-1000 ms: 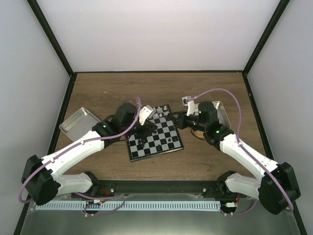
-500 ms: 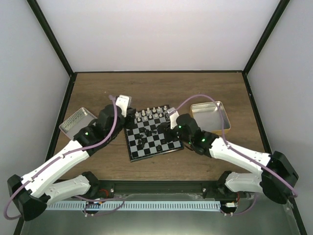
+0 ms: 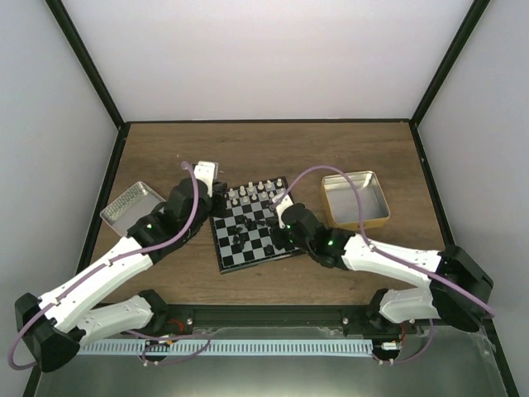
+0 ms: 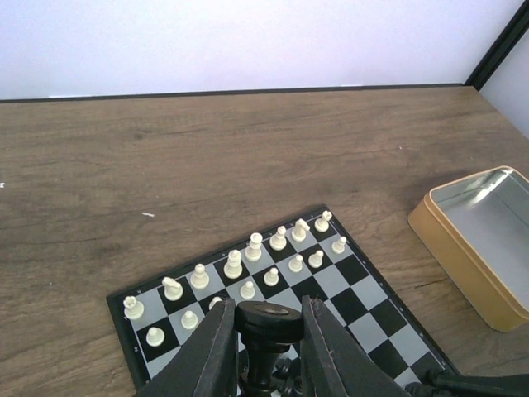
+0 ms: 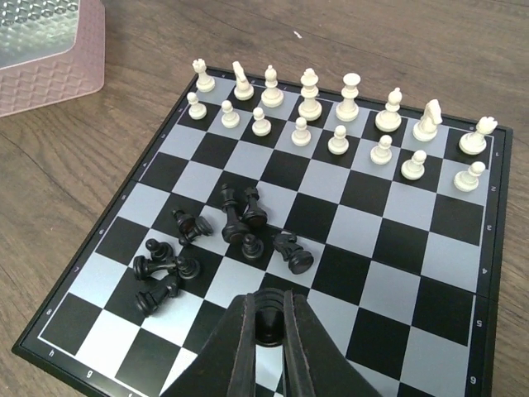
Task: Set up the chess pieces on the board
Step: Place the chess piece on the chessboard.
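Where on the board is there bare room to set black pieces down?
As the right wrist camera sees it, free: the right half of the board between the white pieces and the near edge, and the near-left corner squares. Crowded: the two far rows of white, and the black chess pieces heaped left of centre.

Right gripper [image 5: 266,318]: the squares immediately ahead hold black pieces, and passage is open to its right as far as the border of the board [image 5: 430,314]. Ahead-left — a heap of toppled black chess pieces [image 5: 216,240], touching one another, obstructs any low pass. Farther ahead, two rows of upright white pieces [image 5: 347,124] close off the far edge. A textured metal tin [image 5: 50,41] stands beyond the far-left corner, off the board.

Left gripper [image 4: 264,314]: jaws occupied by a black piece [image 4: 266,331]. White pieces stand directly ahead, with bare tabletop [image 4: 248,149] beyond them — a yellow tin [image 4: 483,240] ahead-right, well apart.
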`<state>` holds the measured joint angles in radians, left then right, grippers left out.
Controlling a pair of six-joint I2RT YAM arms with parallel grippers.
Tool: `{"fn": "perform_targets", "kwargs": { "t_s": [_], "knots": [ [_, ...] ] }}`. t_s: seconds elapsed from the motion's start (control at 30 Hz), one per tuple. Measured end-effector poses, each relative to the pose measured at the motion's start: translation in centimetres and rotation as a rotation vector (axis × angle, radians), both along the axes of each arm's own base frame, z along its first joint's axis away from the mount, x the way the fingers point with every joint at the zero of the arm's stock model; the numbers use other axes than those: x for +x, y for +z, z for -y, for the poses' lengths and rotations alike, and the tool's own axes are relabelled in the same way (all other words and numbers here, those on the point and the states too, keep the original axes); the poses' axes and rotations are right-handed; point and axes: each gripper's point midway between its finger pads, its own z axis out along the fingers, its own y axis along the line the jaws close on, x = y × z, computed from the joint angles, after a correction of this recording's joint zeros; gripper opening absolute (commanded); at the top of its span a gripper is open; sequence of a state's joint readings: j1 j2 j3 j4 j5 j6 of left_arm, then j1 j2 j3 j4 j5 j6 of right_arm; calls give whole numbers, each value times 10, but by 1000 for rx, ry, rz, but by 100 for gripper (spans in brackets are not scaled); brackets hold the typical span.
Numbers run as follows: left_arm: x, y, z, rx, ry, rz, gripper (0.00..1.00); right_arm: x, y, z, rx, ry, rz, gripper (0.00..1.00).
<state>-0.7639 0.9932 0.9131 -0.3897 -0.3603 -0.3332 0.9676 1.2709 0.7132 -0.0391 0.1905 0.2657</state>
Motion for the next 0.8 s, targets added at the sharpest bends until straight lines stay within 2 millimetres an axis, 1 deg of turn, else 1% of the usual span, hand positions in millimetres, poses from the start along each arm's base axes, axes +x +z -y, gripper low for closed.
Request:
{"fn": "perform_targets", "kwargs": {
  "t_s": [0.1,0.2,0.33,0.5,0.63,0.8],
  "knots": [
    [1,-5,2,-1,-3,-12,18,-4,-3,-4,-33,9,18,1],
    [2,-8,3,-2,2,-20,18,-12,-8,-14,-75,38,28,1],
    [2,-7,1,-14,19,-20,18,-23,-13,-30,-109,83,42,1],
    [2,-1,-3,-29,38,-7,18,-42,-22,-44,-137,136,42,1],
    [1,1,-4,-42,45,-5,18,-59,-36,-53,-168,181,30,1],
    [1,1,-4,-43,45,-6,18,-68,-55,-58,-212,207,11,1]
  ]
}}
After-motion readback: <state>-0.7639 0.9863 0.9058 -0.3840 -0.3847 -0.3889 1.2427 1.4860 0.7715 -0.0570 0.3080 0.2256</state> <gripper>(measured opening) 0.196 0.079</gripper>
